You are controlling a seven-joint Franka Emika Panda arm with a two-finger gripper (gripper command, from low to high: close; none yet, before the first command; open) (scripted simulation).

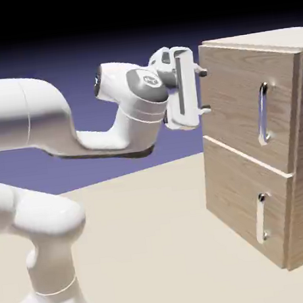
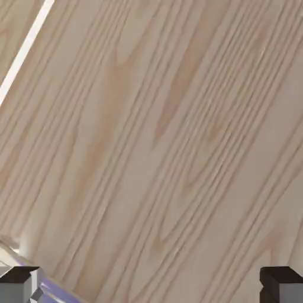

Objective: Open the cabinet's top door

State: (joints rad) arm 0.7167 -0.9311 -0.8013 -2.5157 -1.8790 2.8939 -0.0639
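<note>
Here the gripper (image 1: 205, 90) is held spread wide and empty in front of the top door (image 1: 241, 97). The long vertical handle (image 1: 263, 113) lies further along the panel, toward the exterior view's right.

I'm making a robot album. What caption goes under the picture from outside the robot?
The open claw points at the panel of the shut top door, not at its handle.
</note>
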